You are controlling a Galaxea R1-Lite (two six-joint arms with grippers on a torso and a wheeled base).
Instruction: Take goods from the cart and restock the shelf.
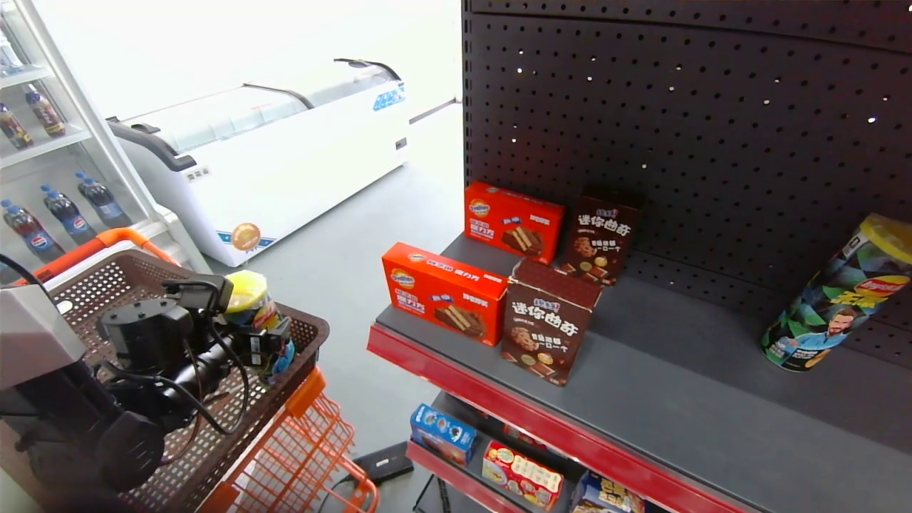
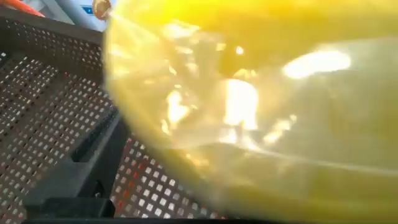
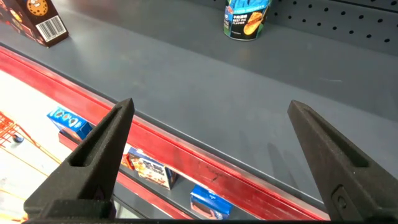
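My left gripper (image 1: 269, 340) is over the cart's brown mesh basket (image 1: 107, 285) and is open around a chip canister (image 1: 255, 310) with a yellow lid. In the left wrist view that yellow lid (image 2: 249, 106) sits right against the camera, with one dark finger (image 2: 81, 174) beside it above the mesh. My right gripper (image 3: 217, 168) hangs open over the front of the grey shelf (image 3: 205, 87), with nothing between its fingers. A second chip canister (image 1: 841, 299) leans against the pegboard at the shelf's right and also appears in the right wrist view (image 3: 245, 15).
Two red boxes (image 1: 443, 291) (image 1: 511, 219) and two brown biscuit boxes (image 1: 548, 320) (image 1: 602, 235) stand at the shelf's left end. The shelf has a red front edge (image 1: 513, 413) with lower shelves of goods below. A chest freezer (image 1: 271, 157) stands behind the cart.
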